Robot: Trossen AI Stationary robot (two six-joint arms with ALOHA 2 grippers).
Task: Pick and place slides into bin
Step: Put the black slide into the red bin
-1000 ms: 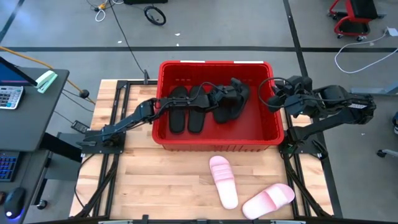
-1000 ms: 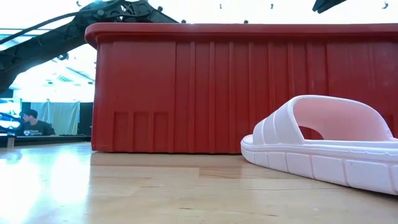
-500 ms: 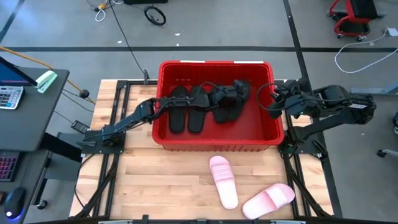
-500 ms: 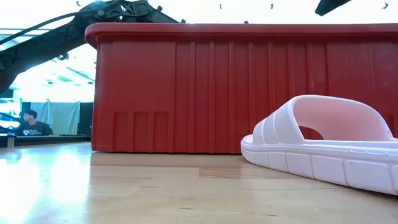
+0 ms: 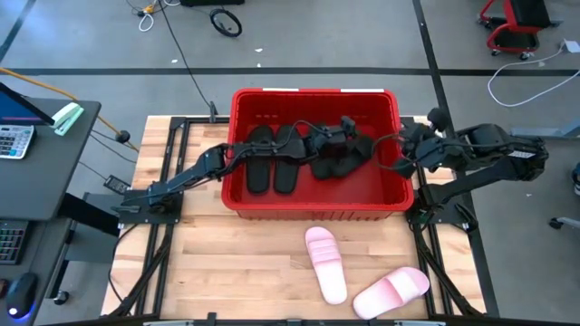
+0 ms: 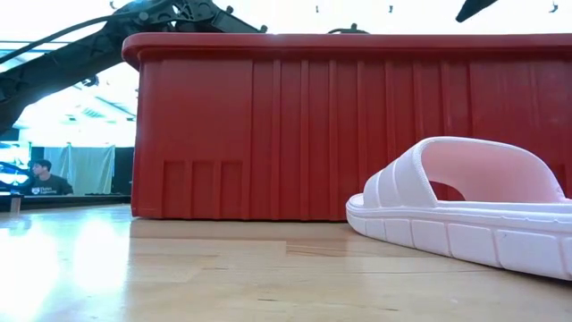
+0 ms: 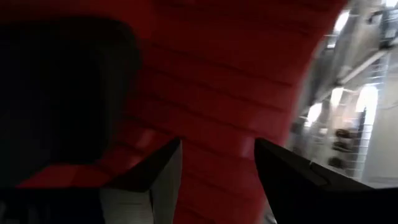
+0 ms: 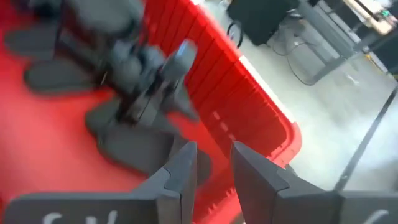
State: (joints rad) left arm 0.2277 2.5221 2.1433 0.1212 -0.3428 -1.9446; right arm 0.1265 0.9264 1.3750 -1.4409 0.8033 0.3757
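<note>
The red bin (image 5: 246,195) stands at the table's far middle; it also shows in the low view (image 6: 268,125). On its floor lie two black flip-flops (image 5: 272,161) side by side and two black wide-strap slides (image 5: 349,161) piled together. My left gripper (image 5: 348,125) is open and empty inside the bin, just above the wide-strap pair; its fingers show in the left wrist view (image 7: 214,168). My right gripper (image 5: 401,150) is open and empty at the bin's right rim (image 8: 273,118). Two pale pink slides (image 5: 326,263) (image 5: 391,290) lie soles down on the table in front of the bin.
One pink slide fills the low view's right side (image 6: 465,215), close to the bin's front wall. Bare wood lies at the table's near left (image 5: 227,263). A desk with a calculator (image 5: 14,140) stands beyond the table's left edge.
My right gripper has drawn back toward the table's right edge, from inside the bin's right wall to over its rim. The pile of black wide-strap slides now reaches a little farther toward the bin's right wall.
</note>
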